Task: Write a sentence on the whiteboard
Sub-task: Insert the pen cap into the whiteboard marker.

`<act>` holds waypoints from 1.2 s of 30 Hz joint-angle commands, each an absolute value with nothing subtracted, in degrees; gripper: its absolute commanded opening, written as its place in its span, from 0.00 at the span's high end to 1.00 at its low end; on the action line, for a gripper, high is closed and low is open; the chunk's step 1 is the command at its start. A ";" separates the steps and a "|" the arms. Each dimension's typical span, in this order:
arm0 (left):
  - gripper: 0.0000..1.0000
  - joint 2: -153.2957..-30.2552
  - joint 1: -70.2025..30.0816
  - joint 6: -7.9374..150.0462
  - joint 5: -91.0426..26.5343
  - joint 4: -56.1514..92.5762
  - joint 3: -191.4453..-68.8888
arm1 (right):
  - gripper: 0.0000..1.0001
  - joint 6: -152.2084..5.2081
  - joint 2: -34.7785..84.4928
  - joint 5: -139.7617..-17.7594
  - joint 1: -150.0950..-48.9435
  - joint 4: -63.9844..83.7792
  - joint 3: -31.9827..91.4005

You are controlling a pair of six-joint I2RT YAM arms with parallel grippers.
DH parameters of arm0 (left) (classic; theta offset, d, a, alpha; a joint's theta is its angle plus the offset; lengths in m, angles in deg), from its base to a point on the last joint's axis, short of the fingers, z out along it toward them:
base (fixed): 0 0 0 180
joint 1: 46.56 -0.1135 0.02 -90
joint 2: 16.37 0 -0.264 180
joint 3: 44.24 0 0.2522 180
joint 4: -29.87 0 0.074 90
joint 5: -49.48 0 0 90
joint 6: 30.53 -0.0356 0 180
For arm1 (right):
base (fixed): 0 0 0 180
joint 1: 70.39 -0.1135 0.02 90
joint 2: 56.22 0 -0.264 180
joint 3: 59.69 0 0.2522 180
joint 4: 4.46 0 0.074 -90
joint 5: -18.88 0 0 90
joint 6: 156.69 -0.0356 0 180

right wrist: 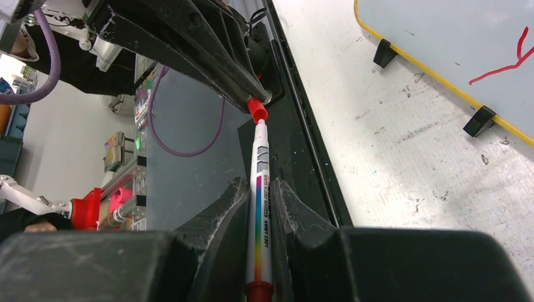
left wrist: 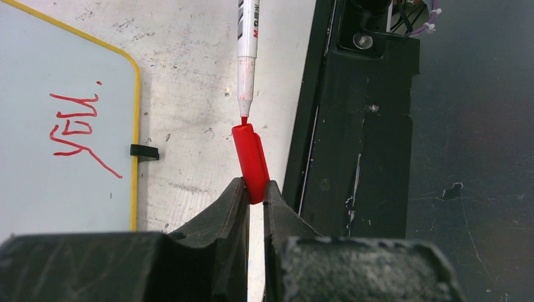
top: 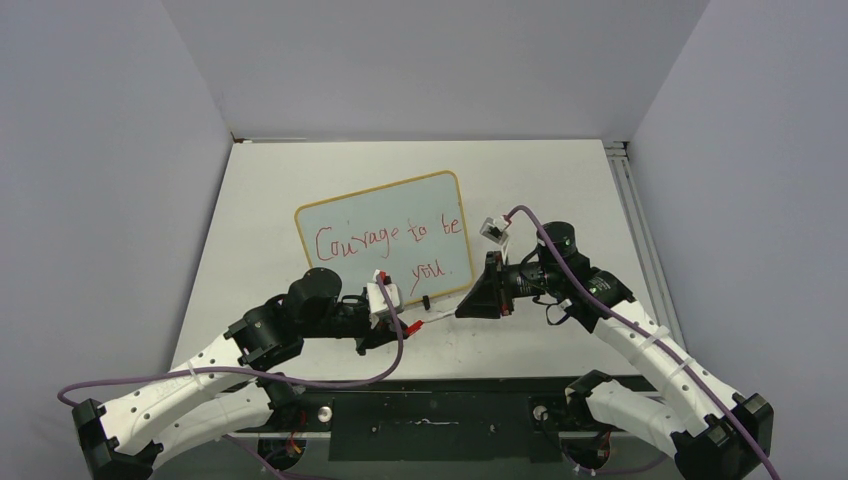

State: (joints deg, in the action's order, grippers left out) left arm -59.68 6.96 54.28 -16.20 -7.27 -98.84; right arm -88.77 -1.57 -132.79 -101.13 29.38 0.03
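Whiteboard (top: 370,212), yellow-framed, bears red cursive sentence (top: 390,241) across two lines.

The bench (top: 560,190) is a white top. Near the pincers it is visibly scuffed, peppered with dark specks and faint scratches. Resting directly on it is the whiteboard (top: 385,245), just beyond the left pincer (top: 400,324) and beyond and to the left of the right pincer (top: 462,312). Its two black clip feet (right wrist: 480,121) sit on the bench along the yellow-framed edge nearest both pincers. A black rail (left wrist: 352,126) borders the bench on the side behind the pincers, toward the arm bases.
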 commanded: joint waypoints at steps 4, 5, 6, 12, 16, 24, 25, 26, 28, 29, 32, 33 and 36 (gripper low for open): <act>1.00 -59.85 6.80 53.85 -14.92 -4.90 -99.57 | 0.94 -90.10 -1.73 -135.01 -101.31 23.47 -0.56; 1.00 -59.77 6.79 53.85 -14.93 -4.83 -99.53 | 0.94 -90.22 -1.66 -135.02 -101.42 23.33 -0.64; 1.00 -59.76 6.80 53.85 -14.94 -4.74 -99.52 | 0.94 -90.22 -1.58 -135.08 -101.49 23.18 -0.66; 1.00 -59.78 6.79 53.83 -14.94 -4.80 -99.48 | 0.94 -90.39 -1.16 -135.10 -102.27 22.74 -1.13; 1.00 -59.63 6.85 53.82 -14.94 -4.77 -99.47 | 0.94 -90.22 -0.70 -134.85 -102.96 22.58 -1.44; 1.00 -59.70 6.87 53.76 -14.85 -4.72 -99.48 | 0.94 -90.06 0.36 -134.56 -104.64 22.18 -1.62; 1.00 -59.70 6.88 53.76 -14.84 -4.72 -99.44 | 0.94 -90.06 0.58 -134.53 -104.97 22.03 -1.70; 1.00 -59.66 6.88 53.76 -14.90 -4.72 -99.48 | 0.94 -90.06 0.89 -134.57 -105.31 21.92 -1.82; 1.00 -59.61 6.88 53.76 -15.07 -4.59 -99.40 | 0.94 -90.22 1.48 -134.58 -106.09 21.26 -2.08; 1.00 -59.64 6.88 53.70 -15.11 -4.53 -99.32 | 0.94 -90.35 1.87 -134.58 -106.45 20.74 -2.42; 1.00 -59.75 7.19 53.64 -15.31 -4.55 -99.31 | 0.94 -92.39 2.53 -135.15 -107.75 16.97 -3.95; 1.00 -59.76 7.29 53.59 -15.41 -4.50 -99.31 | 0.94 -93.60 2.61 -135.45 -108.17 14.93 -4.70; 1.00 -59.62 7.40 53.50 -15.60 -4.47 -99.30 | 0.94 -98.03 2.83 -136.41 -109.24 7.76 -7.25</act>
State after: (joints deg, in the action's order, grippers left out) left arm -59.94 7.28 54.26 -15.11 -8.64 -98.62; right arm -93.14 2.30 -133.20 -107.21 18.60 -4.56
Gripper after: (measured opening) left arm 0.064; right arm 0.152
